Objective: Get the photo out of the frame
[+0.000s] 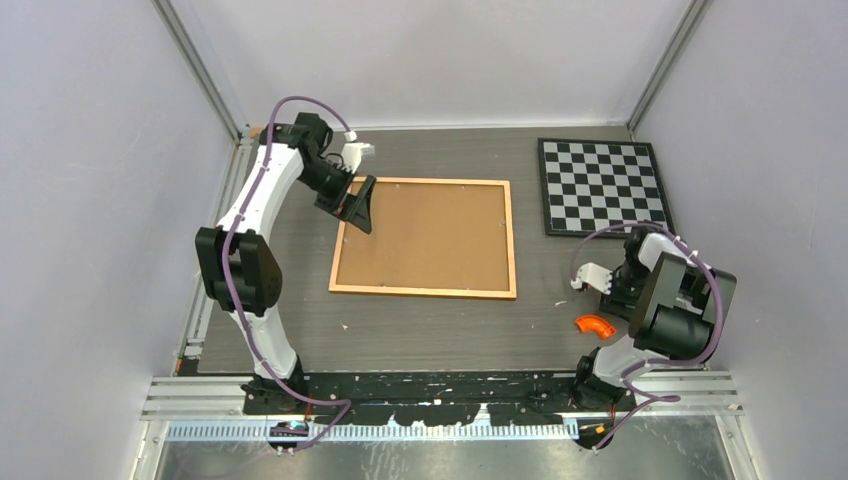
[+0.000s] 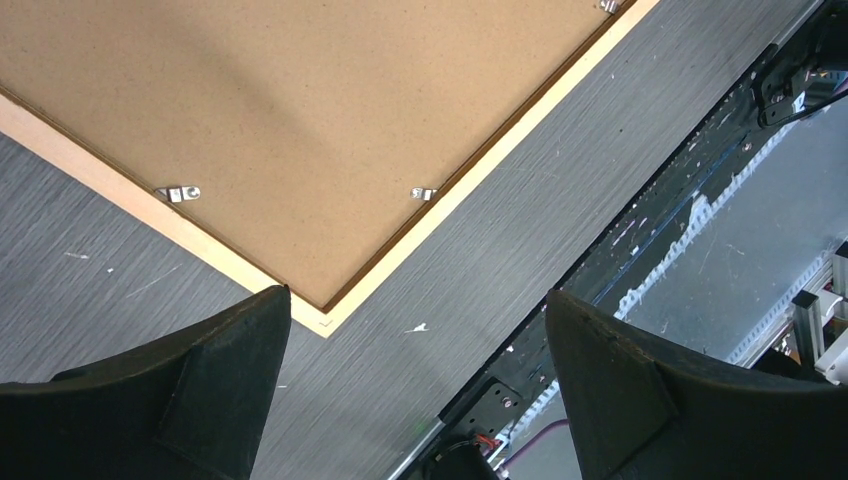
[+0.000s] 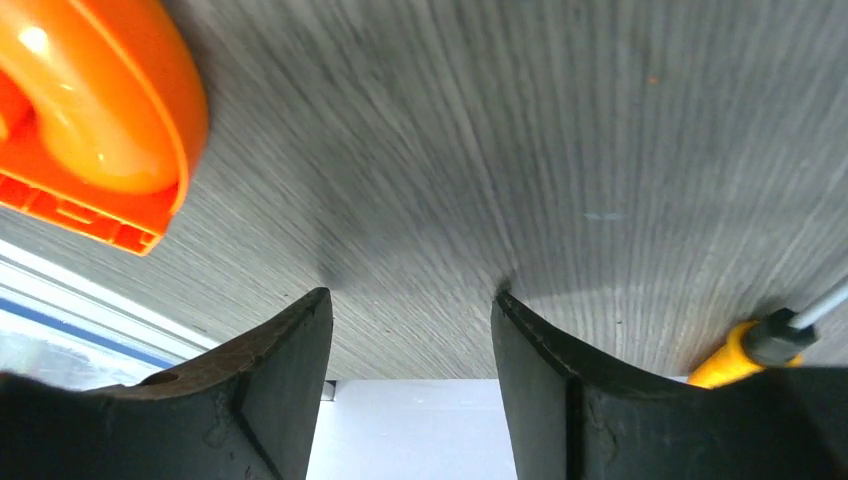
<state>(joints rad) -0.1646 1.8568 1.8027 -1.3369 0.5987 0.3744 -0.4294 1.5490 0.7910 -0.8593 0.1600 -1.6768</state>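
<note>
- Left end effector (image 1: 358, 207) (image 2: 417, 300): fingers spread wide with nothing between them. It is poised at the left border of the frame, towards the far corner. It does not touch the wood.
- Left fingertips (image 2: 262, 318): in the left wrist view they flank one corner of the frame, and bare tabletop shows in the gap.
- Right end effector (image 3: 410, 300): fingers moderately apart, gripping nothing, aimed down at the tabletop at the near right. The arm is folded back over its base.
- Frame (image 1: 423, 292) (image 2: 455, 190): lies flat near the middle of the tabletop, back side up. A narrow orange-brown border surrounds plain brown fibreboard.
- Clips (image 2: 178, 192): small metal tabs at the inner edge of the border, lying on the fibreboard.
- Photo: not visible in any view, since only the back of the frame shows.
- Orange plastic piece (image 1: 595, 325) (image 3: 90, 120): curved, on the tabletop just beside the right end effector.
- Yellow-handled tool (image 3: 745, 352): partly visible at the edge of the right wrist view.
- Checkerboard (image 1: 603, 186): flat at the far right, well apart from the frame.
- Tabletop (image 1: 420, 335): dark grey, wood-grained.
</note>
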